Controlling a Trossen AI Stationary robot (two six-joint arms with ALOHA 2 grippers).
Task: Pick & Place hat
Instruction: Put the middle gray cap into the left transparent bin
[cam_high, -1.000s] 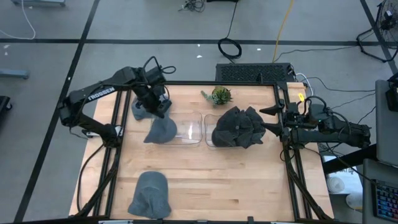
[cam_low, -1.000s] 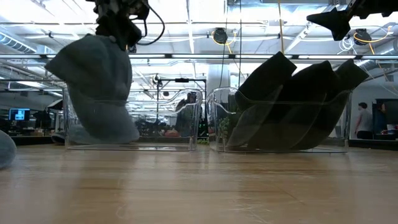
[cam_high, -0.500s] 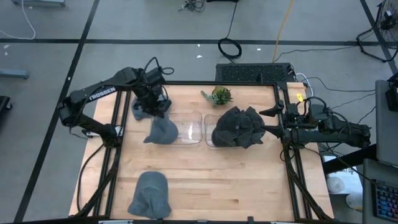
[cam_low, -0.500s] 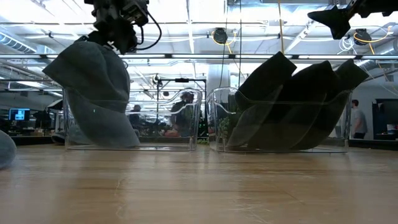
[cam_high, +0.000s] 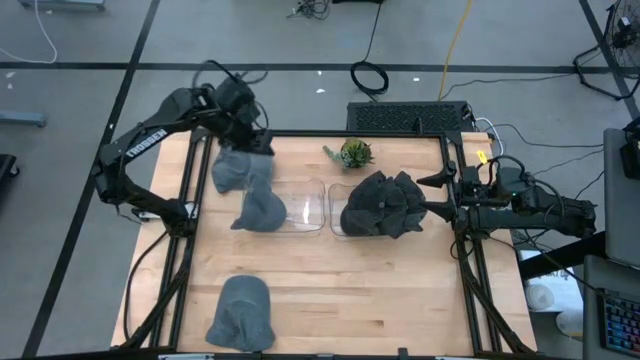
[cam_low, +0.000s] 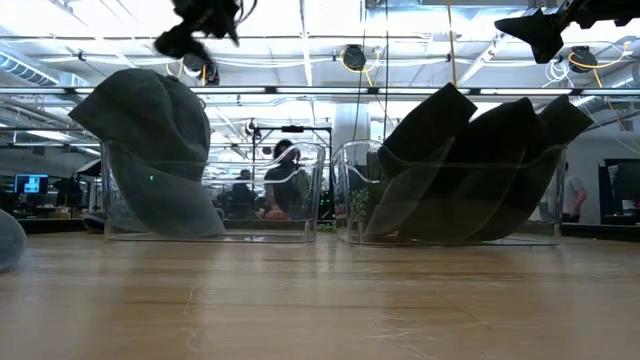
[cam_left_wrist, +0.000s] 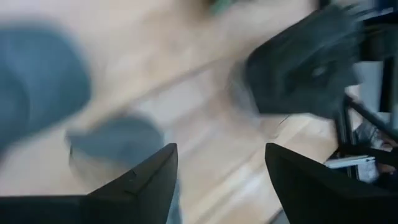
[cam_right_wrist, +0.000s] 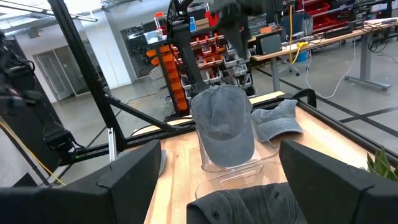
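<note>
A grey hat stands in the left clear bin, its crown leaning over the bin's left wall. My left gripper hangs open above and beyond it, touching nothing; its wrist view is blurred. A second grey hat lies on the table below that gripper. A third lies near the front edge. My right gripper waits open at the right edge, level, facing the bins.
The right clear bin holds several dark hats. A small potted plant stands at the far edge. Bare wood spreads across the table's near half, right of the front hat. People move in the room behind the table.
My left gripper has opened and let go of the grey hat. It has then risen and drawn back toward the table's far left corner, tipping less steeply. The hat has stayed in the left bin, leaning on its left wall.
</note>
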